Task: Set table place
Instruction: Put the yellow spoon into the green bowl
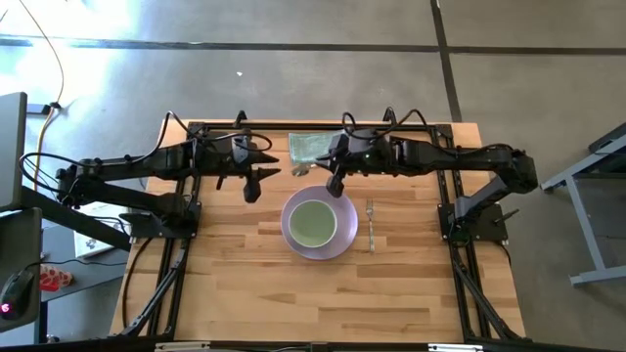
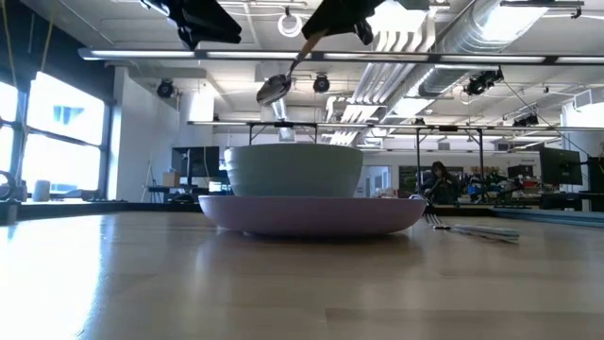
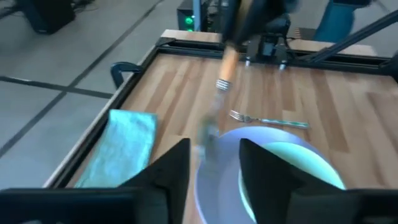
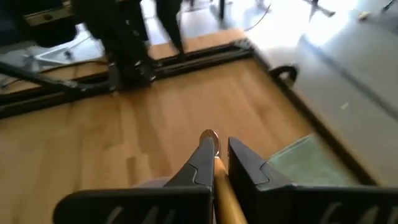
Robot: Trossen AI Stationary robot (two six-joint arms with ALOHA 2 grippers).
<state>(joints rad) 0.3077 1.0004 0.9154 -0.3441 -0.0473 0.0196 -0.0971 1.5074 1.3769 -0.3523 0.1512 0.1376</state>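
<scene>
A lilac plate (image 1: pixel 319 227) lies on the wooden table (image 1: pixel 245 284) with a pale green bowl (image 1: pixel 313 222) standing in it. A silvery fork (image 1: pixel 371 225) lies flat on the table just right of the plate. My right gripper (image 4: pixel 221 149) hovers above the plate's far rim (image 1: pixel 335 184), shut on a spoon (image 2: pixel 275 89) with a yellow-orange handle. My left gripper (image 1: pixel 256 182) hangs open and empty above the table, left of the plate; its fingers (image 3: pixel 177 165) stand apart in the left wrist view. My right gripper pinches the spoon's yellow-orange handle (image 4: pixel 219 173) between its two fingers. The spoon runs along the fingers and sticks out past their tips, its metal bowl end (image 4: pixel 209 137) ahead. It is lifted clear and slants down from the gripper (image 2: pixel 335 19), above the table behind the plate.
A folded pale green cloth (image 1: pixel 308 147) lies at the table's far edge, behind the plate. The black frame rails (image 1: pixel 186 235) run along the table's left and right sides. Bare wood lies between the plate and the near edge.
</scene>
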